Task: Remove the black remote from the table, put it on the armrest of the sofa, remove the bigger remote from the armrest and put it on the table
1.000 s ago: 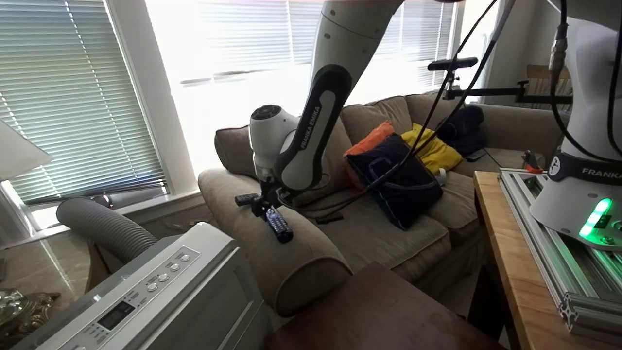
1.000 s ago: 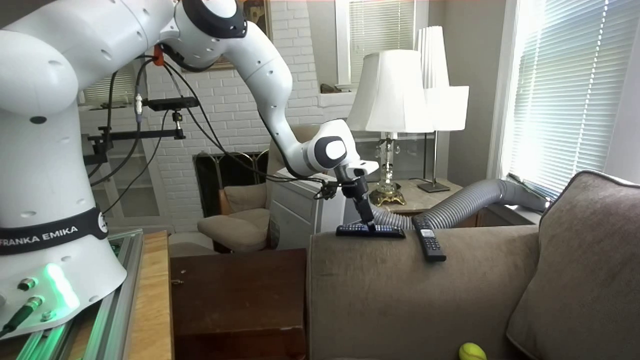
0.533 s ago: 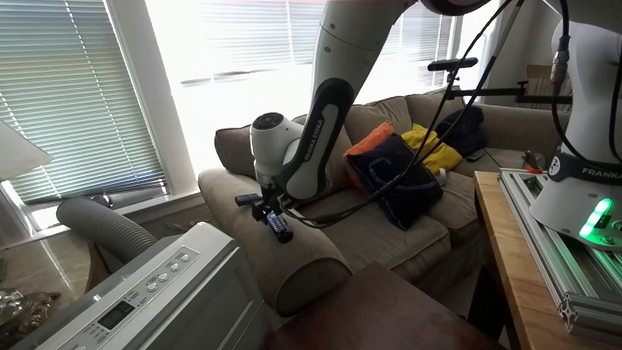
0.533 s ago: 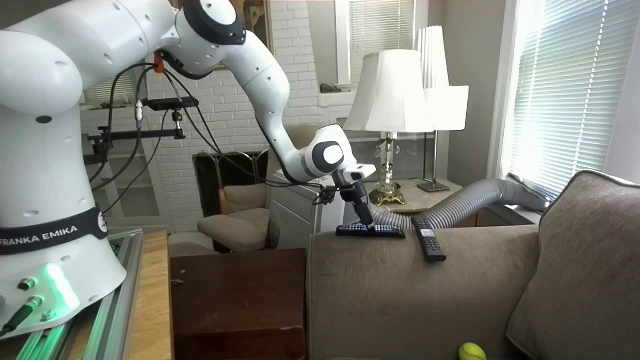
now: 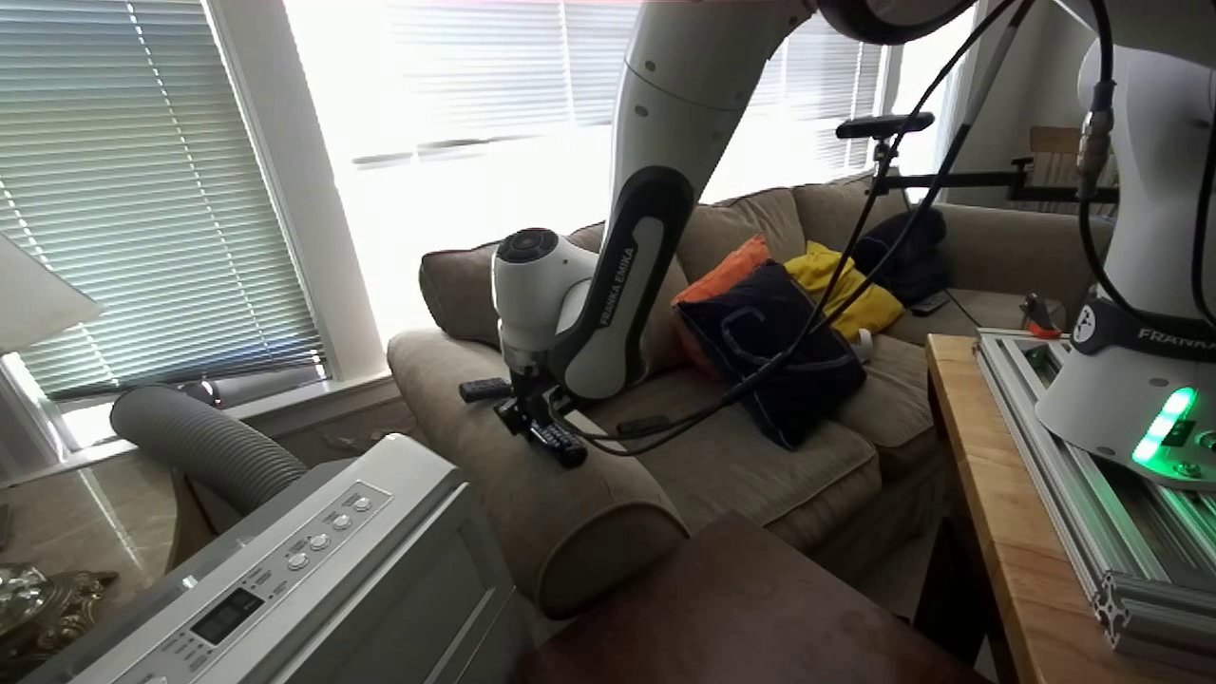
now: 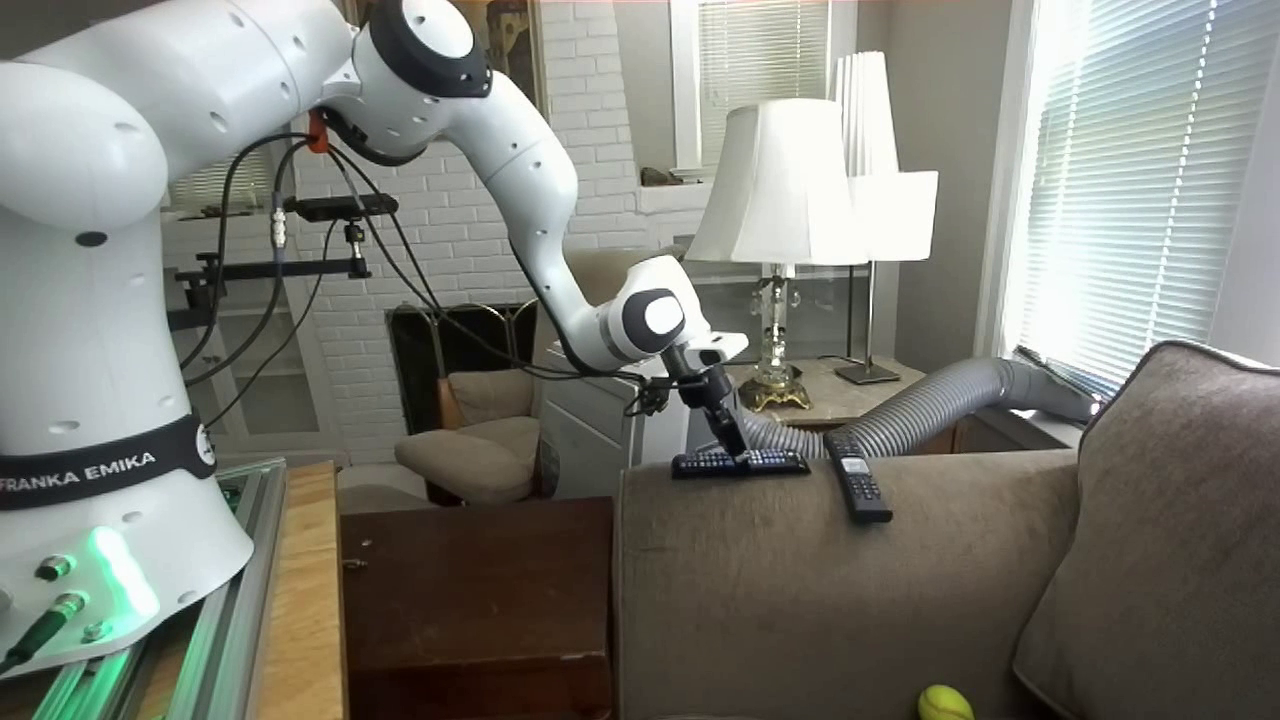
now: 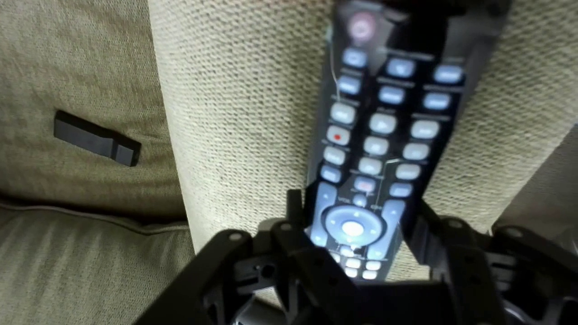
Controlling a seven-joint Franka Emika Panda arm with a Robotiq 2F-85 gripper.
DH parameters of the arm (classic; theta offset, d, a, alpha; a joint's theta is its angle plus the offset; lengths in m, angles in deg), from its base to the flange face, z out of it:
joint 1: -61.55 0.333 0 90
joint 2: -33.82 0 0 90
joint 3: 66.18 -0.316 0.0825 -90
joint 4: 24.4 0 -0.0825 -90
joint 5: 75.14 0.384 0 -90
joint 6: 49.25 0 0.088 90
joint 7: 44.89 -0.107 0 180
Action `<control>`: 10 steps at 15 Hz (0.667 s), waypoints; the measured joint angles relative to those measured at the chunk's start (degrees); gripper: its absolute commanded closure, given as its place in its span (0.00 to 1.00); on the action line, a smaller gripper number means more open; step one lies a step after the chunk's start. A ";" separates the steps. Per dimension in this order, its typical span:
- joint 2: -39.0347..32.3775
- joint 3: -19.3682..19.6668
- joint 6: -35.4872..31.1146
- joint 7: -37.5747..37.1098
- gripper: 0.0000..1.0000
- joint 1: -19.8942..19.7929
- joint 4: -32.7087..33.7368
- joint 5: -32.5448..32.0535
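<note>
Turned slightly since the earlier frame, the bigger remote (image 5: 562, 445) is seen in an exterior view on the armrest (image 5: 508, 480) of the sofa (image 5: 760, 494), by the brown table (image 5: 750, 613). In an exterior view, the black remote (image 6: 860, 480) is laid near the bigger one, with a lamp (image 6: 772, 190) behind; FRANKA EMIKA is printed on the arm base (image 6: 80, 515). In the wrist view, the bigger remote, marked VOL, is between the closing gripper (image 7: 357, 211) fingers.

We have open room low over the table (image 5: 750, 608) and the bare front of the armrest (image 5: 579, 505). Just past the bigger remote (image 7: 375, 145), the black remote (image 6: 860, 482) blocks us; an air conditioner (image 5: 380, 560) walls the outer side, and cables (image 5: 731, 397) loop over the sofa (image 5: 750, 475).
</note>
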 measured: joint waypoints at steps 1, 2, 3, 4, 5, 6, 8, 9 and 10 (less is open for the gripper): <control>-0.03 0.02 -0.03 0.00 0.72 0.01 0.01 0.00; -0.04 0.05 -0.04 0.00 0.72 0.01 0.02 0.00; -0.04 0.07 -0.05 0.00 0.72 0.01 0.03 0.00; -0.06 0.09 -0.05 0.00 0.72 0.01 0.04 0.00; -0.06 0.11 -0.05 0.00 0.72 0.01 0.05 0.00; -0.06 0.12 -0.05 0.00 0.72 0.01 0.07 0.00; 0.26 0.10 -0.02 0.30 0.72 0.03 0.07 0.00; 0.73 -0.03 0.34 1.13 0.72 0.01 0.01 -0.04; 1.48 -0.37 0.92 2.75 0.72 -0.06 -0.25 -0.12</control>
